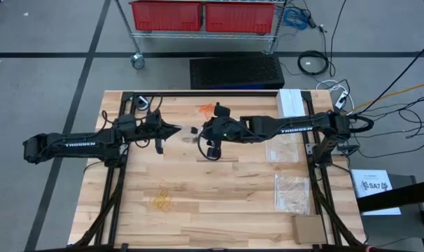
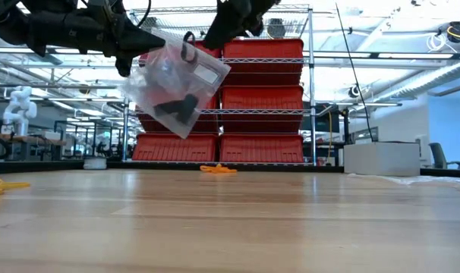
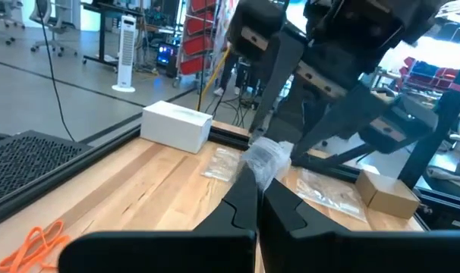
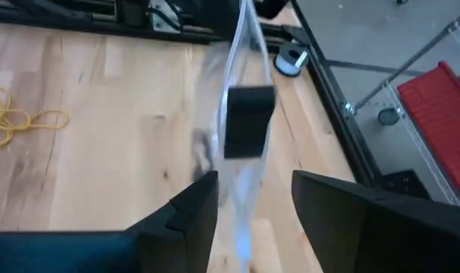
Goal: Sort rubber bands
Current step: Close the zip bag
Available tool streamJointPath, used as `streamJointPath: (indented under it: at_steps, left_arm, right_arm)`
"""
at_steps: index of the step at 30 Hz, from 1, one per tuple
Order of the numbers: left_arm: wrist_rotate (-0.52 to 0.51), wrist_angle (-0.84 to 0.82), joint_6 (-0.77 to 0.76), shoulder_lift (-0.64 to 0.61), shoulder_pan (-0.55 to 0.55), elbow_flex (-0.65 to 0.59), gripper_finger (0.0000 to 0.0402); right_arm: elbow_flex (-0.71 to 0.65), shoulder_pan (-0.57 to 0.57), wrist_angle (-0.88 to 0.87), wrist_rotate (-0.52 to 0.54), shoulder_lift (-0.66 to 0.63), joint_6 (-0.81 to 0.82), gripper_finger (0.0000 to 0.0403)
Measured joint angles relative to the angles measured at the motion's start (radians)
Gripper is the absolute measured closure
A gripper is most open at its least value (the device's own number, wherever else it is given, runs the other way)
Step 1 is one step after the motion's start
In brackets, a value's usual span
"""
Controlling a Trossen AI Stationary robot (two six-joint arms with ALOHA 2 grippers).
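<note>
A clear plastic bag [image 2: 177, 83] hangs above the table's middle with a black cluster of rubber bands [image 2: 177, 108] inside. My left gripper [image 2: 133, 51] is shut on its upper left part. At the bag's upper right, my right gripper [image 4: 253, 205] is open; the bag runs edge-on between its fingers, the black cluster [image 4: 249, 121] just beyond them. Orange rubber bands [image 1: 206, 109] lie on the table's far middle. Pale yellow rubber bands [image 1: 161, 201] lie near the front left. My left gripper pinches the bag's crumpled clear plastic [image 3: 266, 161] between its two shut fingers, coming level from the table's left. The bag hangs tilted below and beside the fingers, clear of the table. My right gripper's open fingers [image 4: 196, 208] flank the bag's edge; whether they touch it, I cannot tell.
A white box [image 1: 292, 102] stands at the far right. Two more clear bags [image 1: 290, 150] lie along the right side, and a cardboard box [image 1: 308, 228] sits at the near right corner. Black rails [image 1: 317, 175] frame the table.
</note>
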Motion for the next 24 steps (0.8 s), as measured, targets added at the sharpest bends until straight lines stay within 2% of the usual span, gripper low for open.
streamJointPath:
  at_steps: [7,11,14,19,24]
  left_arm:
    - [0.015,0.008,0.0,-0.001,0.0,0.0,0.0401]
    - [0.015,0.011,0.0,-0.001,0.0,0.0,0.0401]
    - [0.017,0.011,0.0,-0.001,0.0,0.0,0.0401]
    - [0.025,0.013,0.0,-0.003,0.0,0.0,0.0401]
    - [0.029,0.027,0.001,-0.003,0.0,0.0,0.0401]
  right_arm:
    - [-0.059,-0.015,-0.047,0.0,0.0,0.057,0.0202]
    - [-0.112,-0.025,0.012,0.001,0.0,0.055,0.0203]
    - [-0.164,-0.027,0.061,0.051,0.002,0.048,0.024]
    - [-0.168,-0.014,0.139,0.129,-0.001,0.013,0.0376]
    - [-0.138,0.022,0.161,0.148,-0.006,-0.034,0.0399]
